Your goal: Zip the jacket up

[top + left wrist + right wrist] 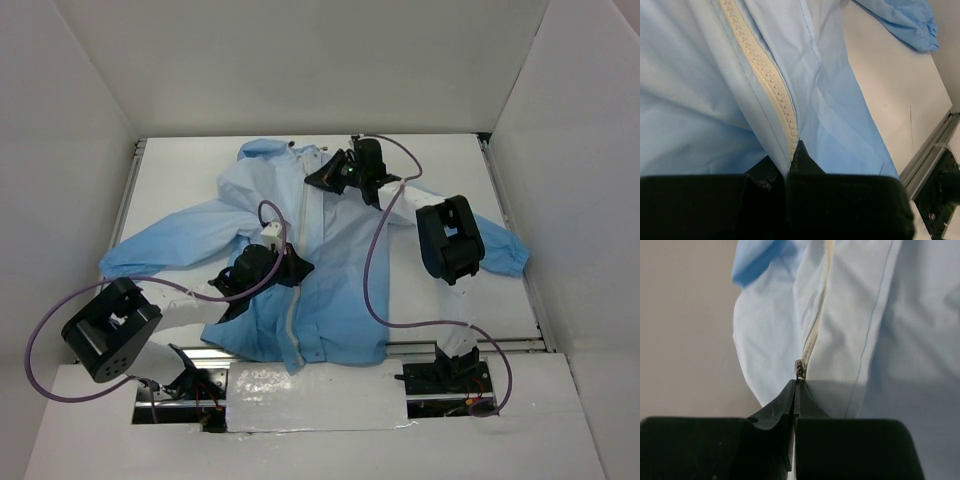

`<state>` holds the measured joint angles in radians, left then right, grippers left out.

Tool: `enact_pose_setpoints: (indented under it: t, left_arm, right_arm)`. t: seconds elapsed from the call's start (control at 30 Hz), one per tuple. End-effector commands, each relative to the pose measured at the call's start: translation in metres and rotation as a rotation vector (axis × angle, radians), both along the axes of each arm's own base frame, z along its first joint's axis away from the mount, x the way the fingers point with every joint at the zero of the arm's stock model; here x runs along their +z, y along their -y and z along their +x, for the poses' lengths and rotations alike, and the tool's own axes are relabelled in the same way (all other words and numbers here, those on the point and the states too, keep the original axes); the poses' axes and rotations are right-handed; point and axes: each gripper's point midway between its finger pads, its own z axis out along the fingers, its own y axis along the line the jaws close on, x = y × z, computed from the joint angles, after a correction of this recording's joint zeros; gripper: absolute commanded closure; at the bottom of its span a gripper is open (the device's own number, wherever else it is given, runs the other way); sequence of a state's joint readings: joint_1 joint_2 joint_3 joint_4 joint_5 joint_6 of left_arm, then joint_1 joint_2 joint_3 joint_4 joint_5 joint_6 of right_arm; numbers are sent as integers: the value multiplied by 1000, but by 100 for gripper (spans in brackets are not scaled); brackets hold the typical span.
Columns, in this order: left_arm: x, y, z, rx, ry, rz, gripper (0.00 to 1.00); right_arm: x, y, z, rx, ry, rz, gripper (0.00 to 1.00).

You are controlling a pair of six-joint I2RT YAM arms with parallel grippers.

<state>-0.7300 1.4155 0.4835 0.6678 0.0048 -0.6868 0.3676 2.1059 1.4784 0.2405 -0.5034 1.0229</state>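
The light-blue jacket [340,270] lies spread flat on the white table, collar at the far side. Its whitish zipper strip [294,320] runs down the front centre. My left gripper [297,268] is shut on the zipper strip about halfway down the front; in the left wrist view its jaws [792,152] pinch the cream teeth [767,75] and the fabric edge. My right gripper [313,180] is up near the collar. In the right wrist view it [798,385] is shut on the pull of the small metal zipper slider [799,368], with the closed zipper [817,325] running away from it.
The sleeves spread out to the left [160,245] and right [505,255]. A metal rail [500,345] runs along the table's near edge, also in the left wrist view [935,150]. White walls enclose three sides. Purple cables [372,270] loop over the jacket.
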Motion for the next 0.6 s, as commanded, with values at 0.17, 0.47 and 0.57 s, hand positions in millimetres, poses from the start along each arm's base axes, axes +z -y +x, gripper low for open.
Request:
enact_pose_setpoints:
  t: [0.17, 0.47, 0.57]
  left_arm:
    - [8, 22, -42, -169, 8, -35, 100]
    - [11, 27, -50, -226, 31, -26, 100]
    - [11, 30, -55, -262, 45, -22, 100]
  right_arm:
    - [9, 59, 109, -264, 15, -60, 100]
    - [88, 118, 181, -354, 212, 4, 100]
    - [107, 142, 189, -382, 268, 16, 100]
